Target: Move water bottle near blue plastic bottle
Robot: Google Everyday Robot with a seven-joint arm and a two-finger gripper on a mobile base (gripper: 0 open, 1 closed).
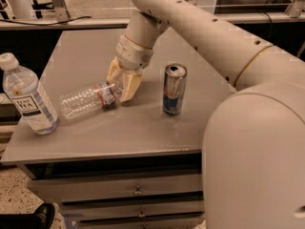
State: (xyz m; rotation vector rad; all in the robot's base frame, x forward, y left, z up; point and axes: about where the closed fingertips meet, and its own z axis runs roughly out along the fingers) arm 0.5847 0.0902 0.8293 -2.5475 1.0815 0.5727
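Progress: partway, by the look of it.

- The water bottle (88,100) lay on its side on the surface (143,128), left of centre. Its base pointed toward 8 o'clock and its neck end toward 2 o'clock.
- The blue plastic bottle (26,99) stood upright at the surface's 9 o'clock edge with its white cap on.
- A strip of bare surface separated the two bottles. They were near but not touching, and the water bottle's base was its closest part.
- Judgement: the bottle was well over toward its goal and being let go. What appeared left was to finish letting go and back the arm away.

Tool:

- The tool (119,89) sat low over the surface at the water bottle's neck end, with the arm reaching down from 1 o'clock.
- Its tan fingers (131,86) stood one on each side of the neck, just past the red, white and blue label band.
- They were parted wider than the neck and were opening to let go of it. They hid the cap.
- It could not be told whether the bottle's body rested fully on the surface or was slightly raised at the neck.

The can (174,89) stood upright at 3 o'clock of the tool, near it but apart.
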